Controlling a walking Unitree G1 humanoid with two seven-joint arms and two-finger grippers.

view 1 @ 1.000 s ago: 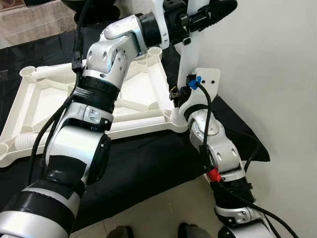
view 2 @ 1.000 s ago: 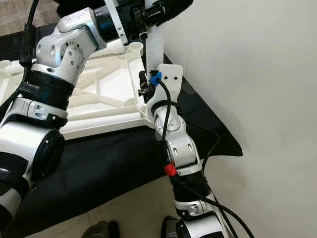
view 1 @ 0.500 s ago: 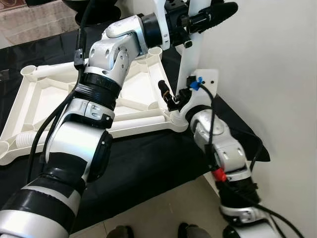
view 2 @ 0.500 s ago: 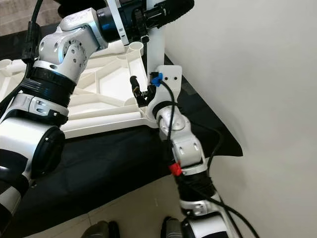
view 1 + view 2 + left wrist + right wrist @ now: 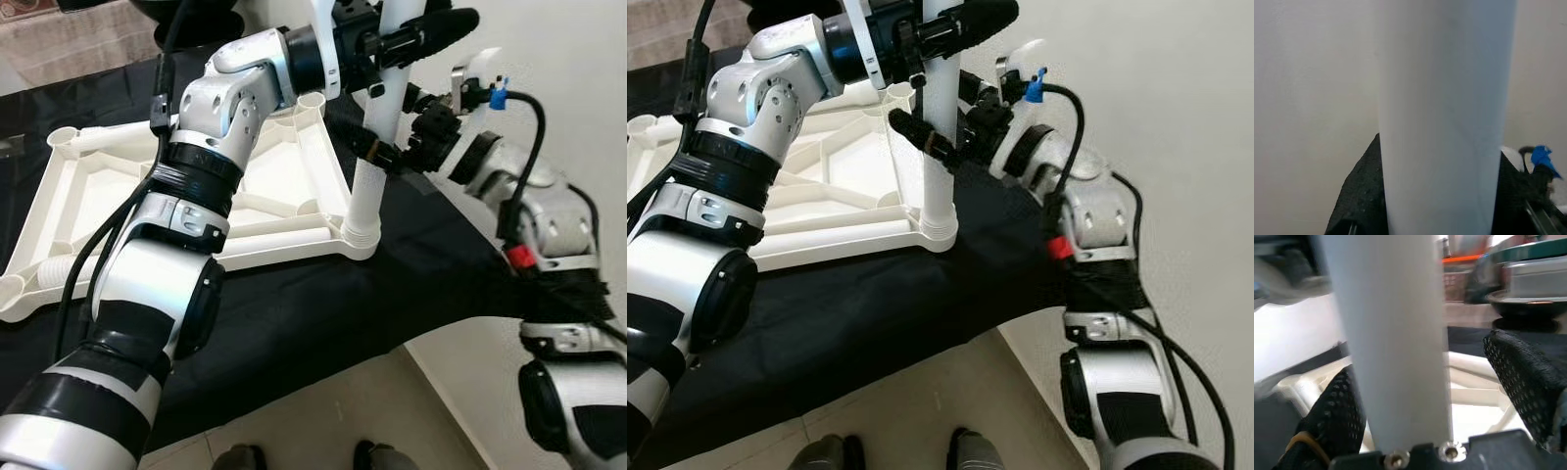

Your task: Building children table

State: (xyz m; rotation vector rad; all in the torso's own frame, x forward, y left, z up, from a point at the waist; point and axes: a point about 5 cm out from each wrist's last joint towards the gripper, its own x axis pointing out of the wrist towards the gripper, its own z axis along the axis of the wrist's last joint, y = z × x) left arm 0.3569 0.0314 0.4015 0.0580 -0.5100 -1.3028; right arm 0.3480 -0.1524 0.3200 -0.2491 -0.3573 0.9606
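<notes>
White plastic table top [image 5: 147, 196]: upside down on black cloth [image 5: 294, 323], ribbed underside up. White table leg [image 5: 372, 166]: upright in near-right corner socket. Right gripper [image 5: 387, 155]: fingers spread around leg at mid-height; left gripper [image 5: 416, 34]: clamped on leg higher, farther up.

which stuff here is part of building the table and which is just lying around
Part of the job:
- white table leg
- white tabletop frame
- left gripper
- right gripper

Just lying about:
- black cloth
</notes>
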